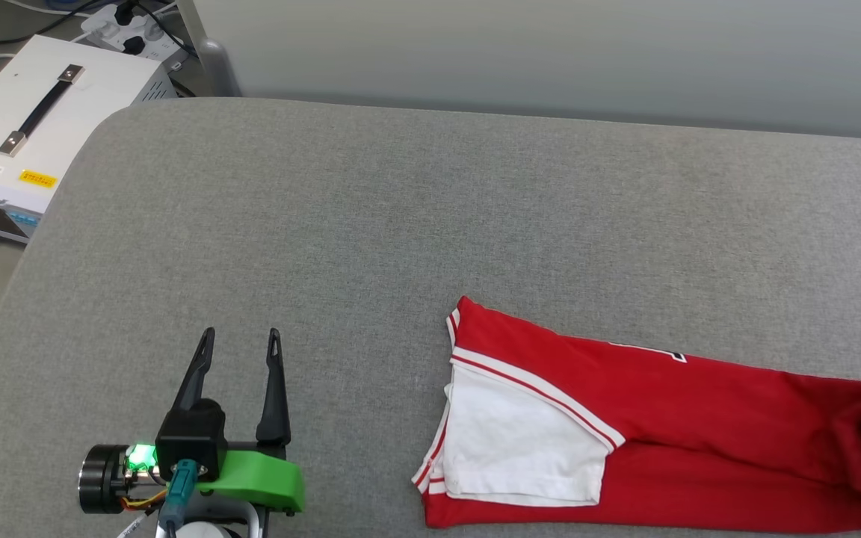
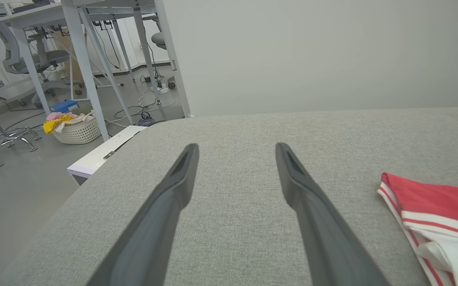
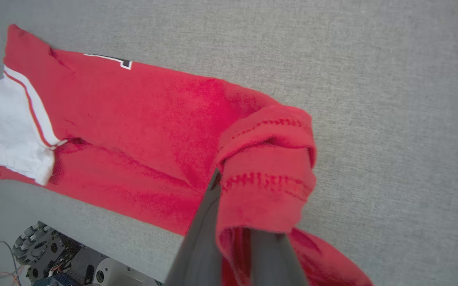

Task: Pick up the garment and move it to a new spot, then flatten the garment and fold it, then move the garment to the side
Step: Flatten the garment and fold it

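While right gripper (image 3: 237, 186) clamps jaws on shirt (image 1: 625, 403) at far right, shirt lies long left-to-right; left gripper (image 1: 241, 336), jaws open, sits well apart, lower left.

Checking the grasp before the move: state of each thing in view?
garment: folded into a long strip, flat on the grey tabletop, hem end bunched and pinched.
right gripper: shut on the garment's hem end.
left gripper: open, empty, over bare tabletop.
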Controlling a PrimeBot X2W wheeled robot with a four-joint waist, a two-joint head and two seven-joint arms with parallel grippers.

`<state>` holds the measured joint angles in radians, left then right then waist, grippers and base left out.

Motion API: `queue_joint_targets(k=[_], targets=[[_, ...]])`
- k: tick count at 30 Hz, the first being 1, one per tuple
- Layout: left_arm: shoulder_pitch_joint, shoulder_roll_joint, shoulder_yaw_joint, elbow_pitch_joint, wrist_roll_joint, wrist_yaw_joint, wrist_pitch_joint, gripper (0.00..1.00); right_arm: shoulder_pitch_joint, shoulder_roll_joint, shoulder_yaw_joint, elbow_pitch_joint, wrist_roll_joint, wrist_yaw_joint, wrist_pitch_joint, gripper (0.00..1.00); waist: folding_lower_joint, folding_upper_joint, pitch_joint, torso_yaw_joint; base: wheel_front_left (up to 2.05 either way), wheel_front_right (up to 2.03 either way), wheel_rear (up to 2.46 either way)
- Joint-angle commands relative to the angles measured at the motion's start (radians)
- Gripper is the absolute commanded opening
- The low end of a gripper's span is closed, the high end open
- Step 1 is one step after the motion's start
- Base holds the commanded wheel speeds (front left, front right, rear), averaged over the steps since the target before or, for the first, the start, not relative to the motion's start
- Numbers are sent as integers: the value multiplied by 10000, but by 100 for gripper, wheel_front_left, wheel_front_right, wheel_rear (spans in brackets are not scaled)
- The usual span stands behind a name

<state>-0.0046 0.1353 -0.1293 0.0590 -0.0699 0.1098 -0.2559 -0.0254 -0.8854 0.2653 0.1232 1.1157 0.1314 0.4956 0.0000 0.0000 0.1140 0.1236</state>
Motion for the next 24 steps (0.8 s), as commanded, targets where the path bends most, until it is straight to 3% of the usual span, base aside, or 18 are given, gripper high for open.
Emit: queue_joint_targets(k=[1, 5, 12, 24], targets=[[151, -73, 36, 30, 113, -51, -59, 100, 74, 42, -20, -447, 119, -7, 118, 0, 0, 0, 9, 13, 0, 0, 0], [63, -152, 53, 39, 192, -121, -59, 100, -98, 196, 222, -1683, -88, -7, 561, 0, 0, 0, 97, 105, 0, 0, 0], [-95, -288, 3, 92, 302, -247, -59, 100, -1348, 1118, 1331, -2826, -684, -7, 1402, 0, 0, 0, 354, 320, 0, 0, 0], [-497, -524, -188, 160, 399, -321, -59, 100, -4182, 3071, 3979, -1445, -1799, -7, 1554, 0, 0, 0, 883, 655, 0, 0, 0]])
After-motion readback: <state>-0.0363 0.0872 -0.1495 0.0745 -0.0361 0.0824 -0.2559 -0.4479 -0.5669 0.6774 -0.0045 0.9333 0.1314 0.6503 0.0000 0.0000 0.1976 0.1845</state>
